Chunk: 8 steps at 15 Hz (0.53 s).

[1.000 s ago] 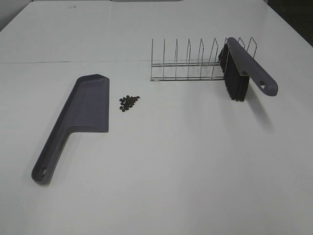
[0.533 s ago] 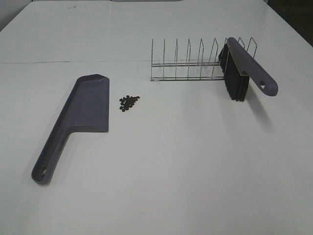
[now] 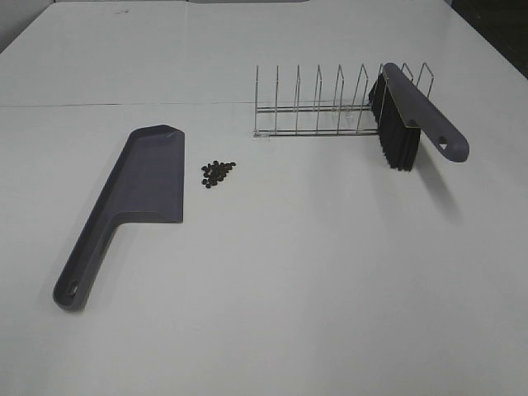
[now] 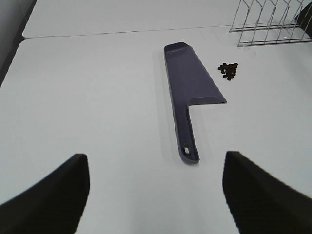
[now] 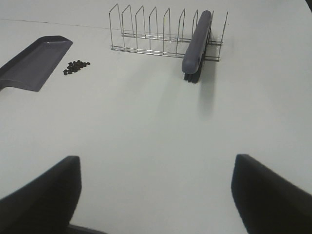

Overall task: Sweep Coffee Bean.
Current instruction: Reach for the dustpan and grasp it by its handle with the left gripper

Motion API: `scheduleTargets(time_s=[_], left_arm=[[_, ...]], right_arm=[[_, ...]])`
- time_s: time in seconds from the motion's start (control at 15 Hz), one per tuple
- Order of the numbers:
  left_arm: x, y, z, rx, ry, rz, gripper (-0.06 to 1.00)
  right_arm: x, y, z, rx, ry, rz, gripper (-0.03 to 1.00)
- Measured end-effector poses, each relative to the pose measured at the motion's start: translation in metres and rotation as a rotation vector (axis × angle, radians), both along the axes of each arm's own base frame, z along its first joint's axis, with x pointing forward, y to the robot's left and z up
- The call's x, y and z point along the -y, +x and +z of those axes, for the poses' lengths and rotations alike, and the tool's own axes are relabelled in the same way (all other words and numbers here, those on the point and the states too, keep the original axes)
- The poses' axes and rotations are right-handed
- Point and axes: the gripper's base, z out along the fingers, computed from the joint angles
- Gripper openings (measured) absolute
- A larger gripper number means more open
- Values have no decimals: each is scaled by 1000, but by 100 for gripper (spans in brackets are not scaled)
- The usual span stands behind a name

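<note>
A small heap of dark coffee beans [image 3: 217,172] lies on the white table, just right of the purple-grey dustpan [image 3: 140,190]. The beans [image 4: 228,70] and dustpan [image 4: 191,90] also show in the left wrist view, and the beans [image 5: 76,67] and part of the dustpan [image 5: 30,66] in the right wrist view. The brush [image 3: 412,115], purple-grey with black bristles, leans in the wire rack [image 3: 318,103]. My left gripper [image 4: 156,195] is open and empty, well short of the dustpan handle. My right gripper [image 5: 156,195] is open and empty, well short of the brush [image 5: 196,44].
The wire rack [image 5: 151,34] stands at the back right of the table with several empty slots. A seam [image 3: 124,105] between two table tops runs across the back. The dark floor shows past the table's far right corner.
</note>
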Motion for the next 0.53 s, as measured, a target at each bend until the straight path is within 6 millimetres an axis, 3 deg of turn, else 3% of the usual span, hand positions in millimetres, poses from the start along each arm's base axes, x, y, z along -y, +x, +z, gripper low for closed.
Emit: scheduleTargets(time_s=[0.2, 0.53], left_arm=[[0, 23, 9, -41, -19, 19, 69], [7, 106, 13, -227, -133, 43, 69]], right_arm=[[0, 0, 0, 0, 0, 0, 71], [0, 0, 0, 0, 0, 0, 71]])
